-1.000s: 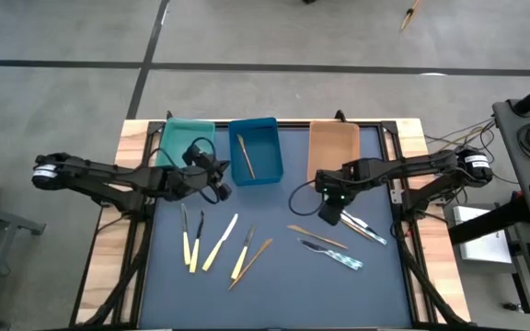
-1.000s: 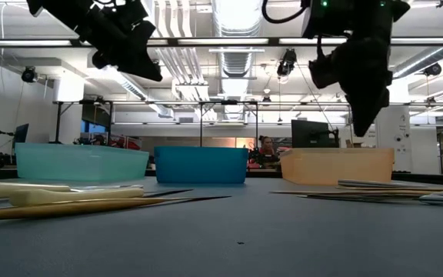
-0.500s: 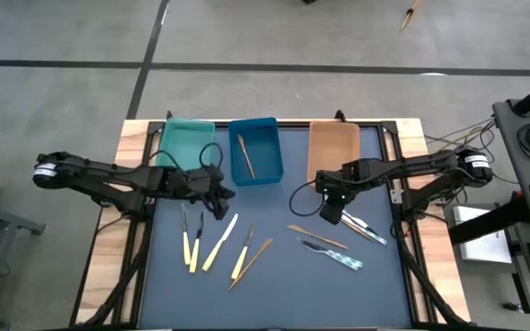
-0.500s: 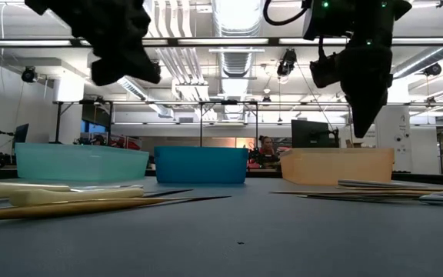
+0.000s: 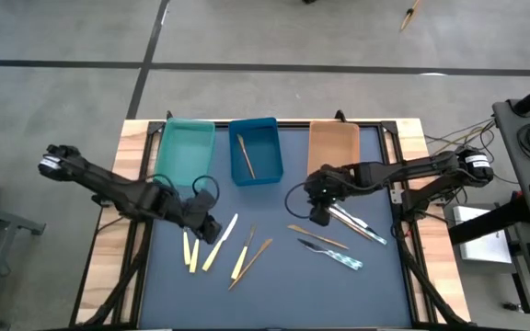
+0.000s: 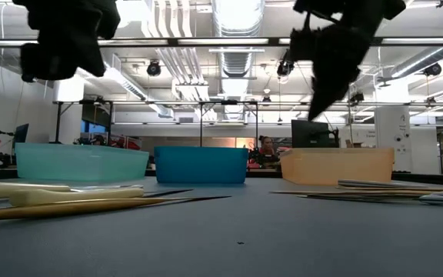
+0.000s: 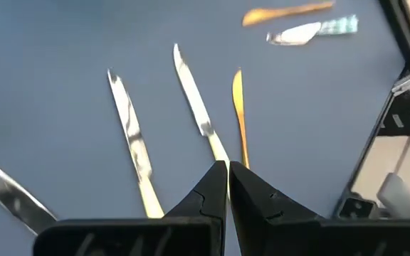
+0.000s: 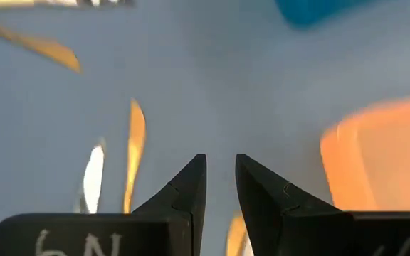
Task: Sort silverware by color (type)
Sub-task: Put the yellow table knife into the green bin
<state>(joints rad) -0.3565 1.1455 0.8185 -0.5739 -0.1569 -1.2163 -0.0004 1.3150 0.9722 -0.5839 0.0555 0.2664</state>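
Over the last second my left gripper (image 5: 208,227) swung away from the teal tray (image 5: 186,147) and came down over the cream-handled knives (image 5: 191,248) on the left of the mat. Its fingers were pressed together with nothing between them; in its wrist view the tips met just above a cream-handled knife (image 7: 198,107), with a wooden piece (image 7: 239,114) beside it. My right gripper (image 5: 318,213) shifted a little toward the mat's centre from its place in front of the orange tray (image 5: 332,147). Its fingers (image 8: 191,186) stood slightly apart, a narrow gap, holding nothing.

State of the sort: one wooden piece (image 5: 245,156) lay in the blue tray (image 5: 253,150); the teal and orange trays looked empty. The remaining silverware lay on the mat: cream and wooden pieces at left-centre, another wooden piece (image 5: 317,237), a blue-handled piece (image 5: 331,256) and more silver pieces (image 5: 362,225) at right.

Judgement: the left arm had begun its approach for the next pick, probably a cream-handled knife. It must open before it can take one. Most of the sorting remained to be done.
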